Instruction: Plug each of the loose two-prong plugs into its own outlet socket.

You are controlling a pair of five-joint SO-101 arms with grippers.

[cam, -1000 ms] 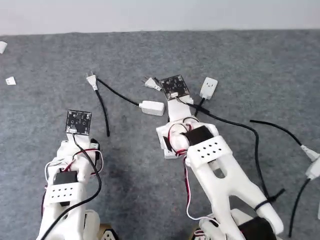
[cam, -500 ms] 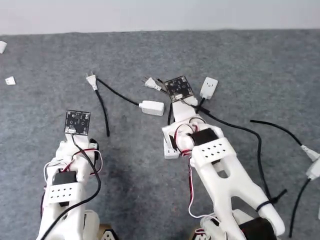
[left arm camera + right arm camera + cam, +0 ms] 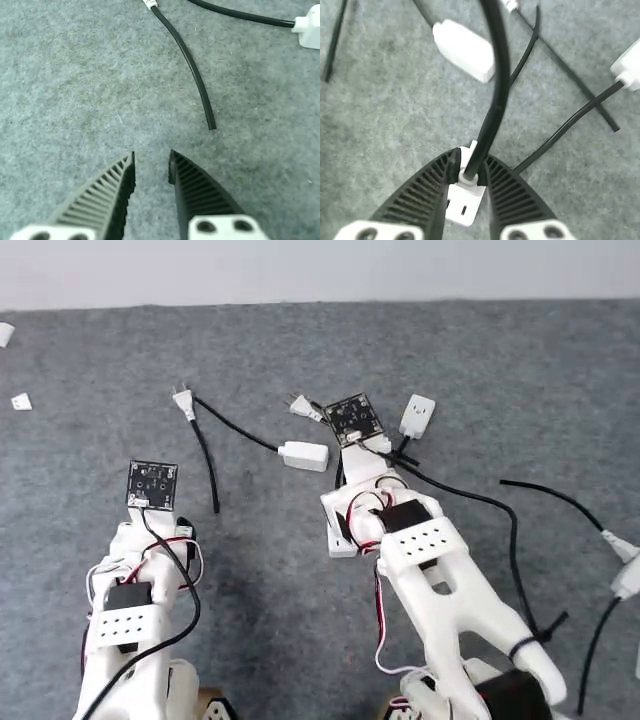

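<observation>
My right gripper (image 3: 470,157) is shut on a white plug, at the end where its black cord (image 3: 495,90) leaves it, low over a white outlet with two slots in its face. Just beyond lies a white outlet block (image 3: 464,50), seen from above as the block (image 3: 303,455). Two loose two-prong plugs (image 3: 183,400) (image 3: 300,407) lie farther back, and a white outlet (image 3: 417,415) sits beside the right arm (image 3: 420,540). My left gripper (image 3: 151,157) hangs open by a narrow gap over bare carpet, short of a cut cord end (image 3: 211,127).
Black cords cross the grey carpet (image 3: 520,370) around the right arm. More white plugs on cords (image 3: 622,565) lie at the right edge. Two small white scraps (image 3: 20,401) sit at the far left. The back of the carpet is open floor.
The right arm has shifted slightly to the right with the white plug still in its fingers. The left arm has barely moved.
</observation>
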